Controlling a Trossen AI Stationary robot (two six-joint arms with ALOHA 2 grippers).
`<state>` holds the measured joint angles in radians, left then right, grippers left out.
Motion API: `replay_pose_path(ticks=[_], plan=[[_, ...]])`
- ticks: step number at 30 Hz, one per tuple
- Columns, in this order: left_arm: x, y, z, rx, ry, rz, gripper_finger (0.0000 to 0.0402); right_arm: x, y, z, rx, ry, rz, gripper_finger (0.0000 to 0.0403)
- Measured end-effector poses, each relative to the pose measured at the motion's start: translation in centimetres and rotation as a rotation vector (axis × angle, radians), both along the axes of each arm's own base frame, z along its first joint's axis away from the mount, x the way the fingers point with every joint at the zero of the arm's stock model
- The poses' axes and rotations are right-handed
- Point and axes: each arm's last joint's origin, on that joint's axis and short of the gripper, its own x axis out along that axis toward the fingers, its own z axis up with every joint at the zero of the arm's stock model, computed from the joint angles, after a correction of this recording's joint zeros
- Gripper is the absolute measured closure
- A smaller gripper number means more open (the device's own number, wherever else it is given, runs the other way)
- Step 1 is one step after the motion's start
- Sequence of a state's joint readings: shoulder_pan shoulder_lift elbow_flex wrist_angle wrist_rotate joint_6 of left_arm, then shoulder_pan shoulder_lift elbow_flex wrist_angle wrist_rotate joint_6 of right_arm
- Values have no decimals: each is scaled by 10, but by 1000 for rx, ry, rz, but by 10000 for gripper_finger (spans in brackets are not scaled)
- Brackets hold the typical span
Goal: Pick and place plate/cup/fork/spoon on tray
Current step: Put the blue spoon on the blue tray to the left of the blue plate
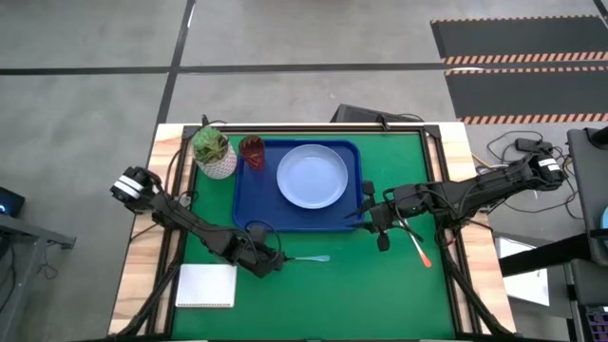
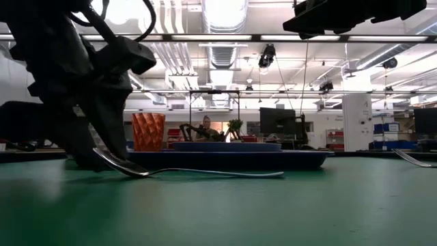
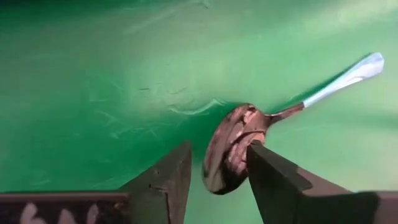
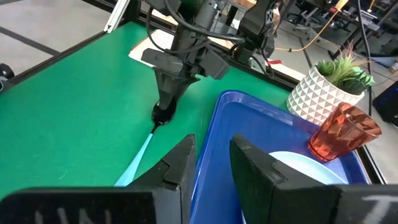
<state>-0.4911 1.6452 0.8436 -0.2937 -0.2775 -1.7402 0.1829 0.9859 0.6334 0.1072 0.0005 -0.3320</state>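
Observation:
The dark-blue tray (image 1: 255,204) lies at the table's far middle. The light-blue plate (image 1: 312,176) and the red cup (image 1: 252,150) stand on it. The spoon (image 1: 309,257) lies on the green mat near the tray's near edge, with its light-blue handle (image 3: 348,76) pointing toward the table's right. My left gripper (image 3: 217,174) is open and low over the mat, its fingers on either side of the spoon's dark bowl (image 3: 229,146). The fork (image 1: 418,249) lies on the mat to the right. My right gripper (image 1: 369,220) is open and empty over the tray's right rim. My left gripper comes at the spoon's bowl from above, slanting from the table's left. One finger (image 3: 267,168) touches the bowl's edge. A strip of green mat shows between the other finger (image 3: 171,174) and the bowl. The spoon rests on the mat.
A white pot with a green plant (image 1: 216,152) stands beside the tray's far left corner, close to the cup. A white notepad (image 1: 207,285) lies at the near left. The green mat stretches between the tray and the table's near edge.

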Motion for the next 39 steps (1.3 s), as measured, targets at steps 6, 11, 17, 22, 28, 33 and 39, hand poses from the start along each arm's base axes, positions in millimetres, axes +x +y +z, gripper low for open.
replay_pose_path(ticks=[6,11,17,22,28,33,39], plan=[[0,-1,-4,0,23,-46,327,0,0,0,4,4,-2,314],[1,-2,1,4,-2,-79,391,0,0,-1,7,7,-3,314],[-3,1,16,21,-34,-131,399,-1,0,-3,14,31,-7,314],[-4,4,47,73,-132,-242,401,-1,0,-3,36,39,-16,314],[2,11,83,193,-264,-298,401,0,0,-7,93,75,-41,314],[10,15,107,219,-305,-356,401,8,2,-19,167,142,-81,314],[0,20,114,248,-63,-397,401,25,5,-36,288,177,-137,314]])
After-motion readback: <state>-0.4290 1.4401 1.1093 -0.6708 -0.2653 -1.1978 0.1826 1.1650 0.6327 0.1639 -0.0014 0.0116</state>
